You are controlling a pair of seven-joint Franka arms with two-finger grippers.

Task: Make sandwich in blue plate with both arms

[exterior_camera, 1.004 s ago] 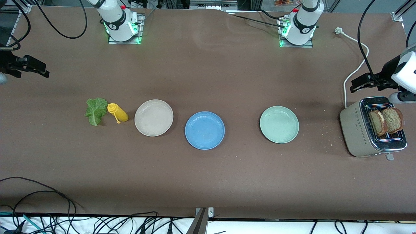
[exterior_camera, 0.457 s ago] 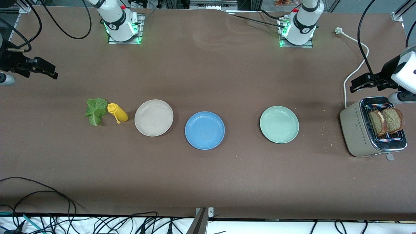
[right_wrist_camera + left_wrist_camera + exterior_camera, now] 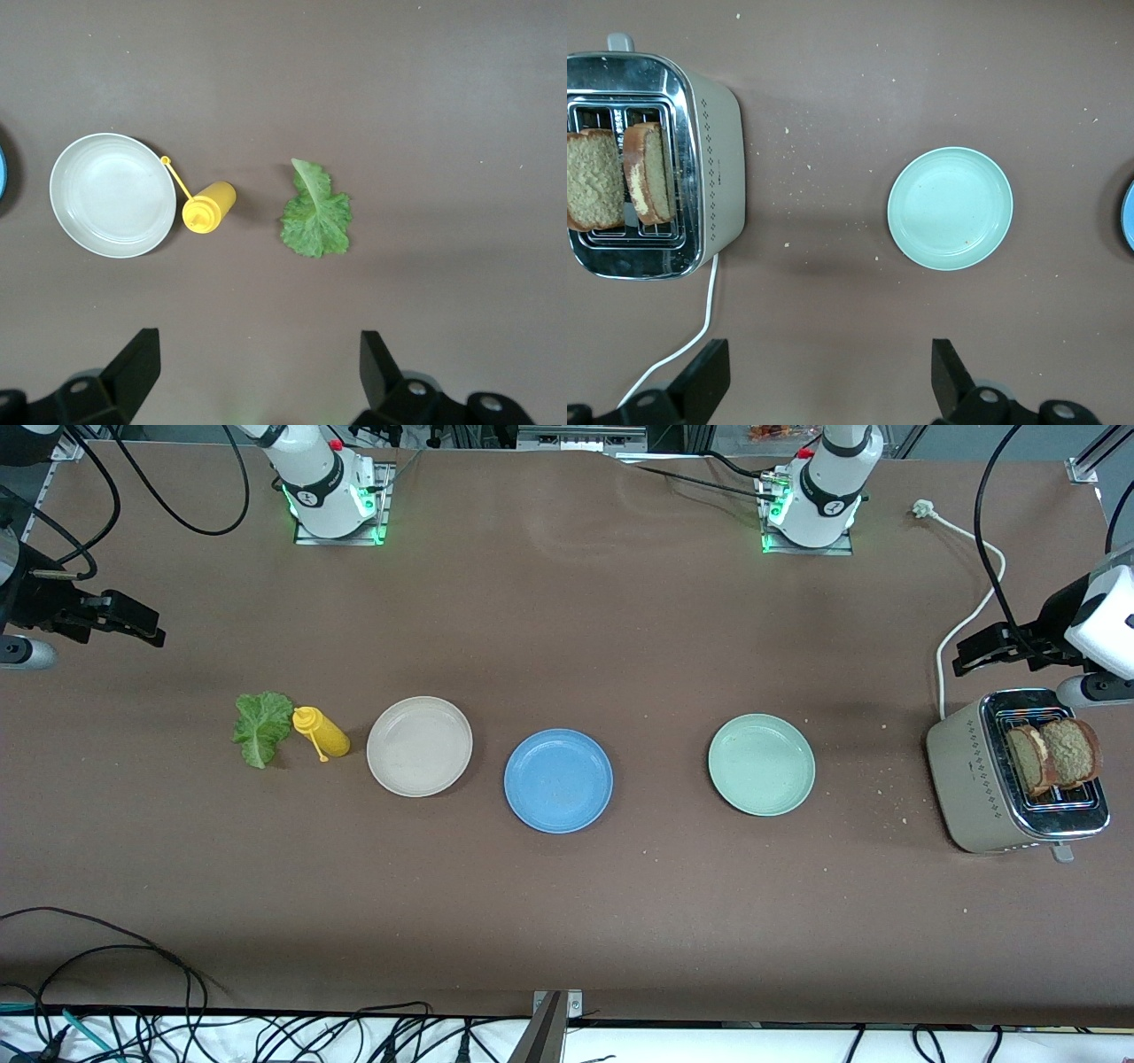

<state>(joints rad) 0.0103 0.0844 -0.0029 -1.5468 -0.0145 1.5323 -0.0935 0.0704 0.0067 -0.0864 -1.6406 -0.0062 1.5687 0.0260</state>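
The blue plate [image 3: 558, 780] lies bare at mid-table. No sandwich is in view. Two brown toast slices [image 3: 1054, 755] [image 3: 620, 177] stand upright in the toaster [image 3: 974, 779] at the left arm's end. A ruffled green lettuce leaf [image 3: 261, 728] [image 3: 316, 217] lies flat toward the right arm's end. My left gripper [image 3: 961, 657] [image 3: 830, 376] hangs open and empty over bare table beside the toaster. My right gripper [image 3: 151, 627] [image 3: 260, 367] is open and empty, over bare table beside the lettuce.
A yellow squeeze bottle [image 3: 323, 732] [image 3: 208, 208] lies on its side between the lettuce and a beige plate [image 3: 419, 746] [image 3: 112, 195]. A pale green plate [image 3: 761, 764] [image 3: 950, 208] sits between the blue plate and the toaster. The toaster's white cable [image 3: 966, 620] runs toward the left arm's base.
My right gripper has come in from the table's edge, farther over the table and closer to the lettuce. The left arm has stayed still.
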